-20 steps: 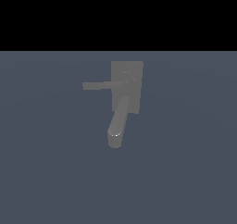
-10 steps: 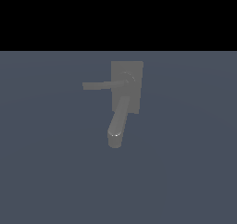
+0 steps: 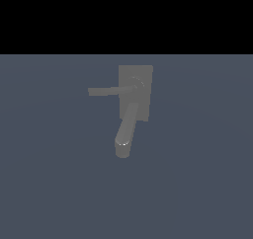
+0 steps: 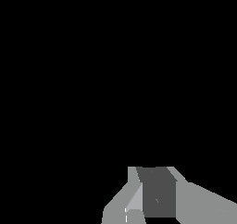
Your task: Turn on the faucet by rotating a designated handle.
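Observation:
The grey faucet (image 3: 142,100) shows in the exterior view as a rectangular block with a thick spout (image 3: 126,130) curving down toward the viewer. The thin bar handle (image 3: 110,91) runs from the round hub (image 3: 136,84) straight out toward the exterior view's left. No arm or gripper appears in that view. The wrist view shows only my gripper (image 4: 152,171) against black: two light grey fingers (image 4: 132,195) with a darker grey face between them. No gap shows between them. The faucet is out of the wrist view.
The faucet stands on a flat blue-grey floor (image 3: 197,183) that spreads on all sides. A black band fills the area above the floor's far edge.

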Tool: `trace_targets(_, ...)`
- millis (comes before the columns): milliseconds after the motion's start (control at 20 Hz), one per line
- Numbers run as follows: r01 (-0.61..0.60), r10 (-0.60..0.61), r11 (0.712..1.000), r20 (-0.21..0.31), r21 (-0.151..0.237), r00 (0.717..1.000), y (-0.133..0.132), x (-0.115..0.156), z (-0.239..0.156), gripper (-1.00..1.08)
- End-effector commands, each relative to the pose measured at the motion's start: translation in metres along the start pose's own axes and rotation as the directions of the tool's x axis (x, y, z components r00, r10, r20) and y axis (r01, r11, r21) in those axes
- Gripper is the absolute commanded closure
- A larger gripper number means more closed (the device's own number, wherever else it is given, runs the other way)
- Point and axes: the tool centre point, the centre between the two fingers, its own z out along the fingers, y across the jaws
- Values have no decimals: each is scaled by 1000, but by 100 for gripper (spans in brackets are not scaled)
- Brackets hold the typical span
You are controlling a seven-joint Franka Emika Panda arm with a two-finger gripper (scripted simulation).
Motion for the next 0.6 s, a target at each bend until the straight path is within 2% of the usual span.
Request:
trace_targets(0,83,-85,996,-83,-30,993,-27,29,-17,108)
trace_targets(150,183,-191,981,-176,-61,966,-68,60,-38,108)
trace_targets(250,251,-263,965,-235,-78,936,-100,76,-52,108)
trace_targets(400,353,-366,930,-320,-102,874,-153,96,-73,108)
trace_targets(550,453,-461,883,-399,-121,793,-211,107,-95,108)
